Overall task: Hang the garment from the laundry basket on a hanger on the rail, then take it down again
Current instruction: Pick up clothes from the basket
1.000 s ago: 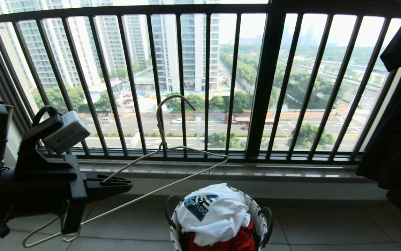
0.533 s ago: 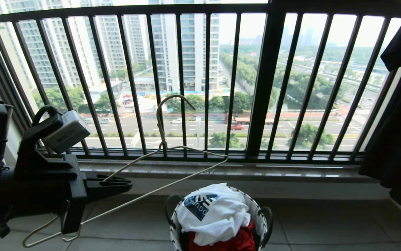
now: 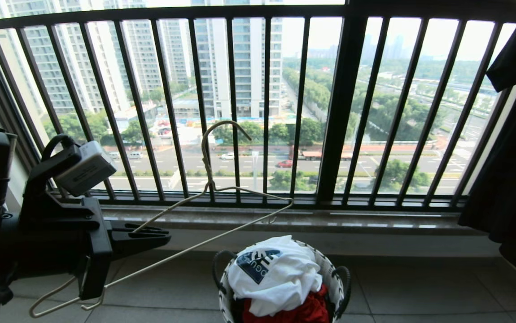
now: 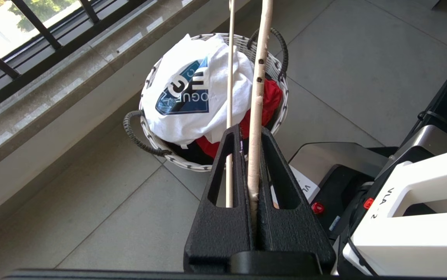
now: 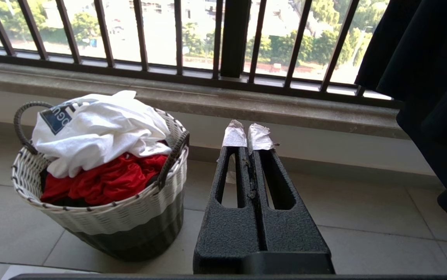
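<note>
Currently the left hand (image 3: pixel 161 235) pinches the wire hanger (image 3: pixel 204 215) at the left, while the white T-shirt (image 3: pixel 273 273) lies atop the laundry basket (image 3: pixel 334 278); the right hand (image 5: pixel 248 138) stays pressed together, empty.

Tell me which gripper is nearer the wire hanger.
Left. The left gripper is shut on the hanger, clamping its shoulder wire. The right gripper hangs shut and empty beside the laundry basket, off the hanger.

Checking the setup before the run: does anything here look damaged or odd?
Yes: the right gripper has frayed white tape on its fingertips. The garment sits crumpled in the laundry basket, as expected.
</note>
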Motion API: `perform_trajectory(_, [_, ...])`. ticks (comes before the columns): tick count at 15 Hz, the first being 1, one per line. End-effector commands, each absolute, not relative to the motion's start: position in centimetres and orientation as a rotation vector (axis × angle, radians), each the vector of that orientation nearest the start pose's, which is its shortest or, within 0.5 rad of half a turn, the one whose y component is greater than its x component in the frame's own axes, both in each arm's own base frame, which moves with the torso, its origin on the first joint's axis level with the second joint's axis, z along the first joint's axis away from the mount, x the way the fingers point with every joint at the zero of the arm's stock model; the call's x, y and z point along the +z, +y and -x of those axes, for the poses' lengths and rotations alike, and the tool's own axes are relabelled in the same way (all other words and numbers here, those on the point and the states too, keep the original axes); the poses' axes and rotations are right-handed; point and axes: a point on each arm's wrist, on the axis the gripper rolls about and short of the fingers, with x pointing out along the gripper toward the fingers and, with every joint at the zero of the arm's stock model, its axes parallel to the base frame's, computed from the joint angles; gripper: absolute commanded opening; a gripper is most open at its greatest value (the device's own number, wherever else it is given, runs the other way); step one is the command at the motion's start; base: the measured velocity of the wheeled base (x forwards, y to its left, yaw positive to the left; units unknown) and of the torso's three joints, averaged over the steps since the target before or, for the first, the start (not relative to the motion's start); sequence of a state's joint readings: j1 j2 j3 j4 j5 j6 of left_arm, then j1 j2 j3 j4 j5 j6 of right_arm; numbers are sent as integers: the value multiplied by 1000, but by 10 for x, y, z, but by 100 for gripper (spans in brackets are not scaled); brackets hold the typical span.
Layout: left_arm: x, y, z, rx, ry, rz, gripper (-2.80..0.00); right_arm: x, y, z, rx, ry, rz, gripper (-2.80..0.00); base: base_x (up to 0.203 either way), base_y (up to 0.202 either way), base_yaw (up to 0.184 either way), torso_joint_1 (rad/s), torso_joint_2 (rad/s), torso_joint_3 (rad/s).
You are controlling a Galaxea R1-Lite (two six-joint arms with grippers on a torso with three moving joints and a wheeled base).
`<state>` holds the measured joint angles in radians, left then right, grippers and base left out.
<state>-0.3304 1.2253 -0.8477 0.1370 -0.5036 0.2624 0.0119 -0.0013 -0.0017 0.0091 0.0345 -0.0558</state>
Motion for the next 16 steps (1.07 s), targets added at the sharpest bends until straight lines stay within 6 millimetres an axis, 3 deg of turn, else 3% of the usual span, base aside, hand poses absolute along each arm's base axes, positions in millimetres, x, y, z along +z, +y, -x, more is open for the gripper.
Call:
perform_trajectory(1, [241, -66, -159, -880, 405, -197, -280, 75, 1, 23, 48, 6, 57, -280, 0, 0, 0, 0, 0, 0])
perform_trajectory(16, [243, -65, -156, -881, 392, -198, -280, 75, 0, 23, 49, 6, 57, -280, 0, 0, 0, 0, 0, -6])
